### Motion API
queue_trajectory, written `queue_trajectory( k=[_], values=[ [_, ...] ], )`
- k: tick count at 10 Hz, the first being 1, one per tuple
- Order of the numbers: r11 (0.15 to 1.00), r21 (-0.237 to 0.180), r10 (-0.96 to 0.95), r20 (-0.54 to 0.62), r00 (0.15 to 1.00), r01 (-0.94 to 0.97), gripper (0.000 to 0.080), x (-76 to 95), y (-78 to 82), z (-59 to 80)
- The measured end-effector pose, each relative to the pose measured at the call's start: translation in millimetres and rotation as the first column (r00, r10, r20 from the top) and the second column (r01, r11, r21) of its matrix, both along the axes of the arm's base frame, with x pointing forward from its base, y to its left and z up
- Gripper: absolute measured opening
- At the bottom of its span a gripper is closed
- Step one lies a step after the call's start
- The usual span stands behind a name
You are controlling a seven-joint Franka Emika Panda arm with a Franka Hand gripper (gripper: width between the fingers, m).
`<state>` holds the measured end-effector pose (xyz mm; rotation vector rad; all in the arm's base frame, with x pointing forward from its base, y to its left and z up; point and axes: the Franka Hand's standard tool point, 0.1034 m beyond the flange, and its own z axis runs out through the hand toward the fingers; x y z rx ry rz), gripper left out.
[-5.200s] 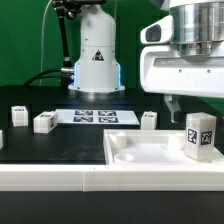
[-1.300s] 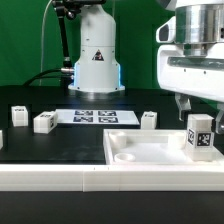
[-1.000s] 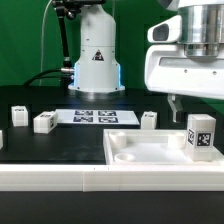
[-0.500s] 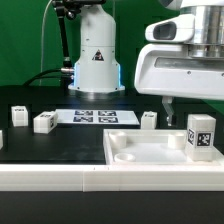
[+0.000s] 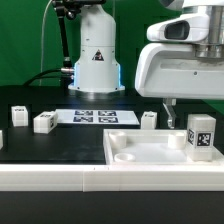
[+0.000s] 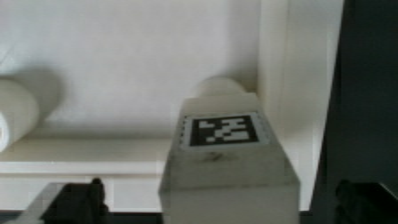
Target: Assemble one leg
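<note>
A white leg (image 5: 202,137) with a black-and-white tag stands upright in the large white tray (image 5: 140,153), near the tray's corner at the exterior view's right. My gripper (image 5: 183,112) hangs above and behind it, with one dark finger (image 5: 167,110) showing. In the wrist view the leg (image 6: 226,150) lies between my two dark fingertips (image 6: 80,203), which stand wide apart with a gap on each side. The gripper (image 6: 217,206) is open and holds nothing.
The marker board (image 5: 95,117) lies on the black table at the back. Three small white tagged parts stand near it: one (image 5: 17,116) and another (image 5: 44,122) at the exterior view's left, a third (image 5: 149,119) behind the tray. The arm's base (image 5: 96,60) stands behind.
My gripper has turned in place over the last second. The leg has stayed upright in the tray.
</note>
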<state>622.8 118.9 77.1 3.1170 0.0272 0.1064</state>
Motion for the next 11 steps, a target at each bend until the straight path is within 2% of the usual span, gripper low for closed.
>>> queue_trajectory(
  k=[1,3,6,8,9,11],
  values=[
    [1.0,0.0,-0.002,0.0,1.0,0.002,0.0645,0.0,0.0,0.0],
    [1.0,0.0,-0.003,0.0,1.0,0.003,0.0305,0.0,0.1,0.1],
    [0.999,0.004,-0.046,0.001,0.999,0.046,0.029,0.0,0.2,0.0],
    [0.971,0.028,-0.236,-0.001,0.972,0.236,0.029,-0.3,1.5,-0.1],
    [0.942,0.045,-0.332,-0.005,0.943,0.332,0.029,-0.5,2.4,-0.3],
    [0.825,0.081,-0.561,-0.006,0.828,0.559,0.0291,-0.8,0.9,-1.8]
  ],
)
